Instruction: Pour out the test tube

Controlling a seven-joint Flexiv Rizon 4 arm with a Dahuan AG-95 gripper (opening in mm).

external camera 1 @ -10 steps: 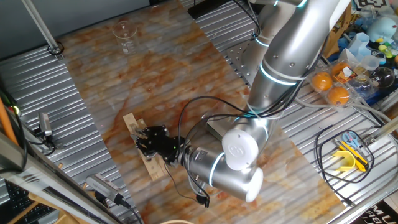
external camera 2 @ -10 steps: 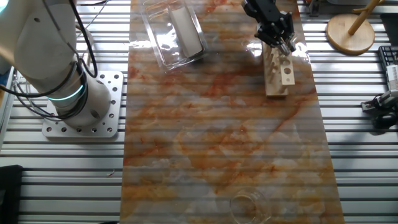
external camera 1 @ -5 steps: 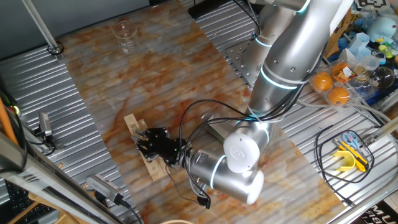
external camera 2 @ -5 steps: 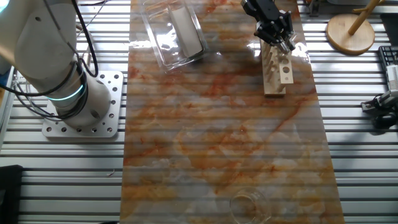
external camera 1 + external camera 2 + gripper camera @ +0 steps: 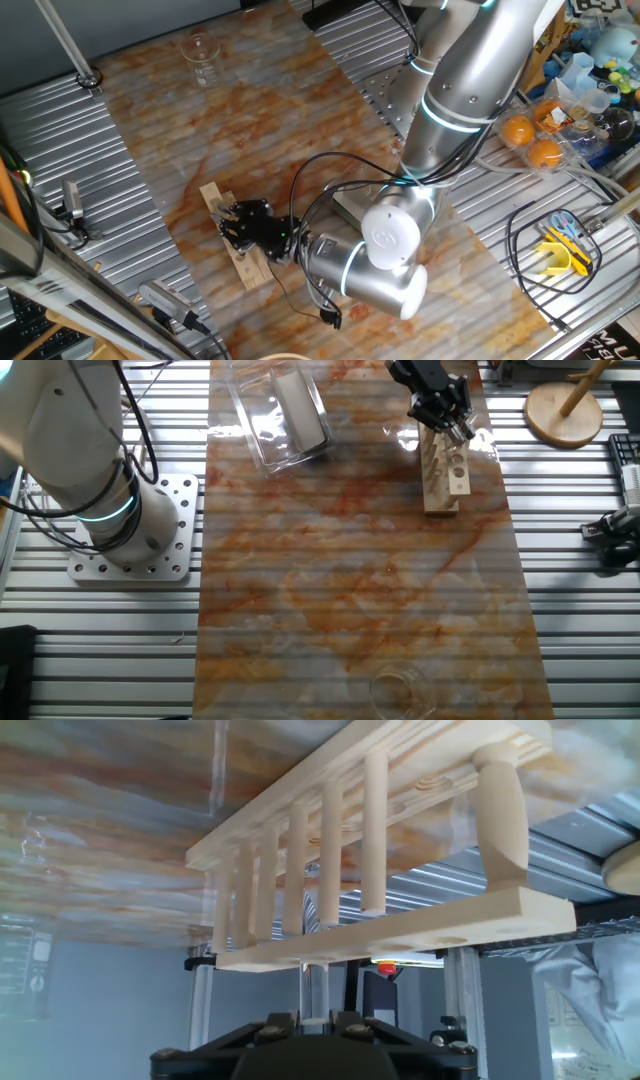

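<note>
A black two-finger gripper (image 5: 238, 222) sits low over a pale wooden test tube rack (image 5: 443, 472) on the marbled orange counter (image 5: 350, 560). In the hand view, a clear glass test tube (image 5: 316, 988) stands upright in the rack, just ahead of the gripper; whether the jaws grip it cannot be told. A clear glass beaker (image 5: 200, 55) stands well apart.

A clear plastic box (image 5: 283, 412) lay on the marbled mat (image 5: 350, 560). Oranges (image 5: 532, 141) and scissors (image 5: 567, 228) sat well apart, across the mat from a round wooden stand (image 5: 564, 412).
</note>
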